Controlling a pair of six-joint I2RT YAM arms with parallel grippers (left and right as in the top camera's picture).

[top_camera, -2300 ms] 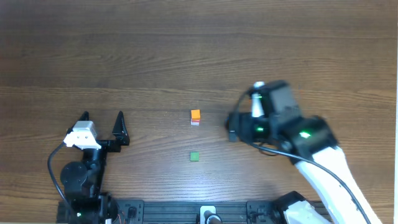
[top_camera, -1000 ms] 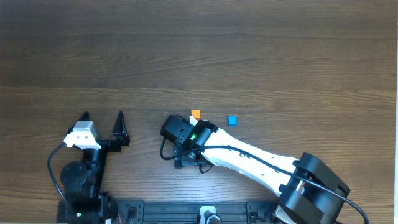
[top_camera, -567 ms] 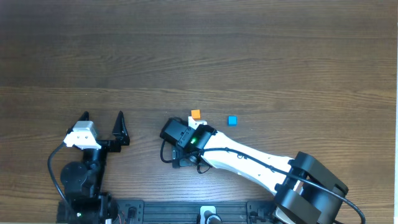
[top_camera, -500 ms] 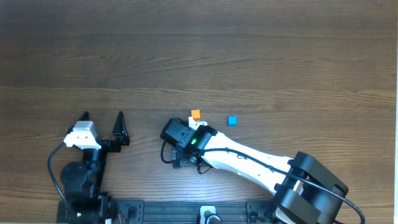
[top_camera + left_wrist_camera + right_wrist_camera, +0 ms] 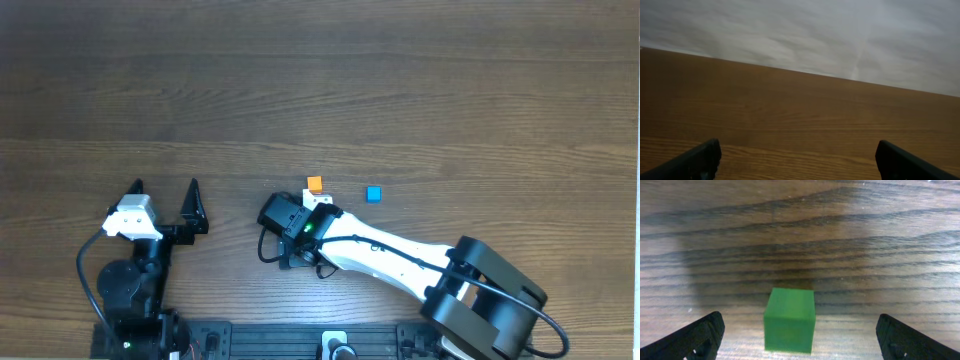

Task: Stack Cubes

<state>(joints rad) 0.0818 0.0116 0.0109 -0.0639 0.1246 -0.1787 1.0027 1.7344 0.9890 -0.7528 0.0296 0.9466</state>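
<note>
The right arm point(image 5: 400, 262) lies across the wooden surface point(image 5: 320, 80) to its middle. The right pincer point(image 5: 799, 330) is spread wide around the green cube point(image 5: 789, 320), not touching it. The left pincer point(image 5: 163, 190) gapes wide at the near left. Just beyond the green cube sit the orange cube point(image 5: 314, 184) and, to its right, the blue cube point(image 5: 373, 194).

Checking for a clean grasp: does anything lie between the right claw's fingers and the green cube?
No. In the right wrist view only bare table lies on either side of the green cube, inside the open right claw.

A first cube point(image 5: 789, 320) is found on the table point(image 5: 320, 80) between the right gripper's point(image 5: 800, 337) parted fingers, with a second cube point(image 5: 314, 184) behind it and a third cube point(image 5: 373, 194) right of that.
</note>
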